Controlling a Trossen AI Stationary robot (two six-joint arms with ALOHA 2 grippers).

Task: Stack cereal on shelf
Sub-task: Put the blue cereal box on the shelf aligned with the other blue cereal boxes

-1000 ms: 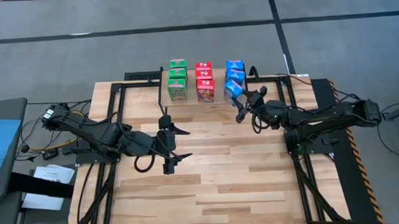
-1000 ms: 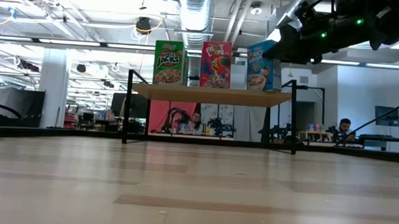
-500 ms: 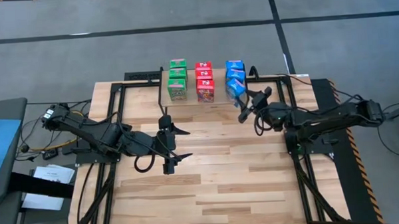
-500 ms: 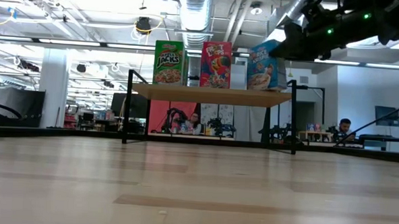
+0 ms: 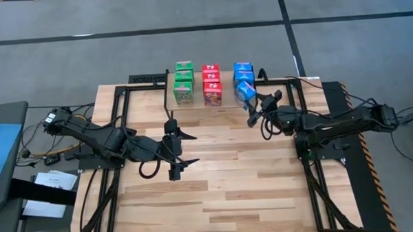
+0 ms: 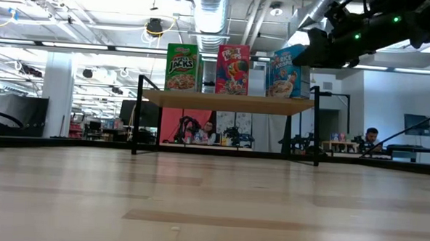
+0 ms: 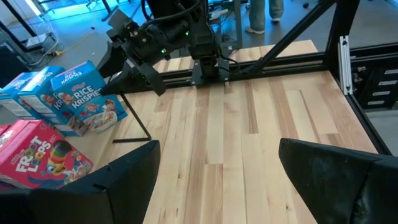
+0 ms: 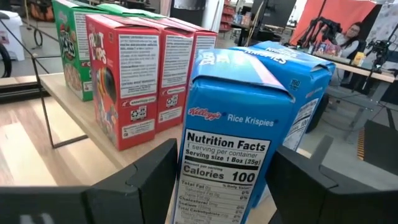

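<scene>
Right gripper stands at the shelf's right end, its two dark fingers set either side of a blue cereal box; the jaws are part-way closed and the box sits between them, tilted against its neighbours in the high view. Whether the box base rests on the board cannot be told.

Legible print on that box: "Kellogg's", "Rice Krispies", "Nutrition Facts", "Serving size 1 Box", "Calories 100".

Red boxes stand just beside it in a row, side panels showing small text and QR-style squares (too fine to read). Green boxes stand beyond them. In the low view the front green box reads "Jacks" and the front red box reads "Froot Loops". The left wrist view shows "Rice Krispies" on two blue boxes and "Froot Loops" on a red one.

From above, three columns sit on the shelf: green, red, blue.

Left gripper hovers over mid-table, well apart from the shelf, fingers spread wide with nothing between them
</scene>
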